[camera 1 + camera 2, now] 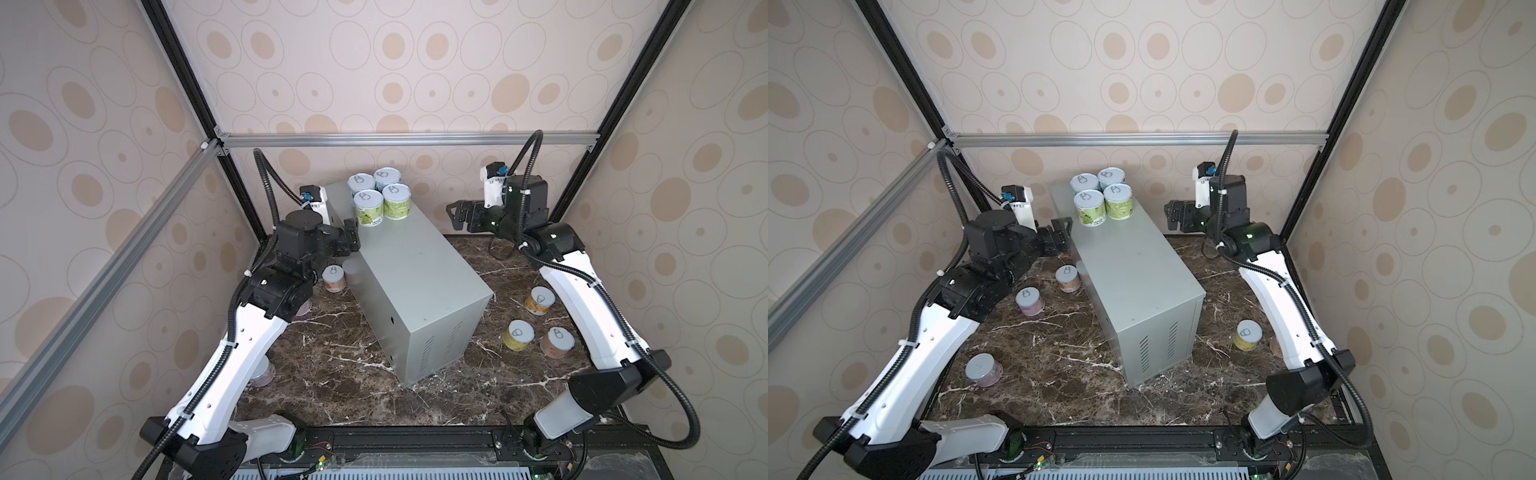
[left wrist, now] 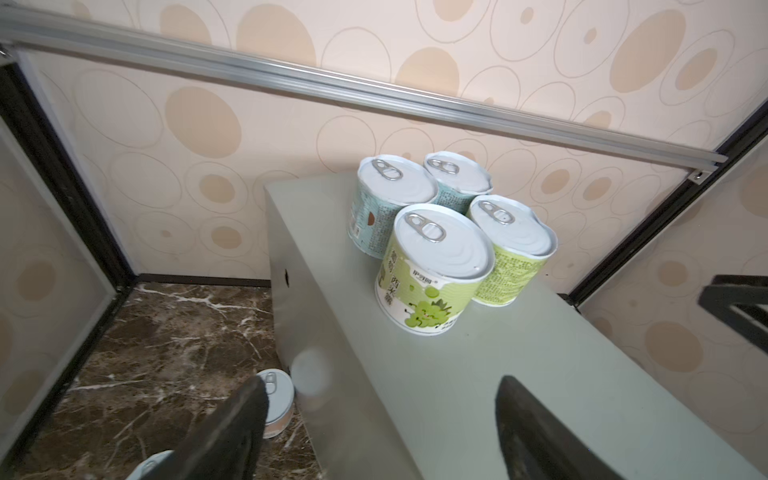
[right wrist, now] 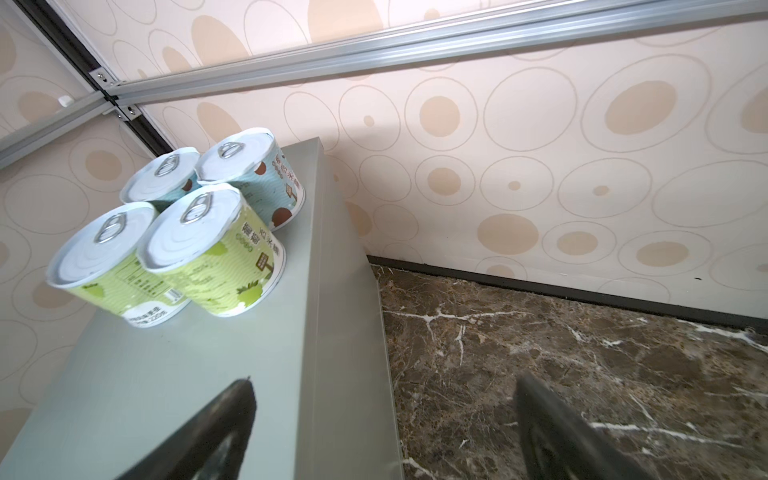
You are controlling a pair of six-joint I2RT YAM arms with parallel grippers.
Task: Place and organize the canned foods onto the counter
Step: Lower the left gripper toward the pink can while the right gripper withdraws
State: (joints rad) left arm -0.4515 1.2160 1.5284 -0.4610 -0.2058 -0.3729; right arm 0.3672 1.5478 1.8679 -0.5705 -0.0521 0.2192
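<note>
Lab booth, aluminium frame [image 1: 399,139], wallpapered panels [image 1: 415,62], marble tabletop [image 1: 332,374], left arm [image 1: 232,357], right arm [image 1: 582,291]

In a top view the left arm [image 1: 232,353] covers most of a pink can [image 1: 266,376] near the marble surface's [image 1: 332,374] left edge and nearly all of a second can [image 1: 306,309]. The right arm [image 1: 1287,316] hides all but a sliver of a brownish can [image 1: 1274,345] by the right edge.
</note>
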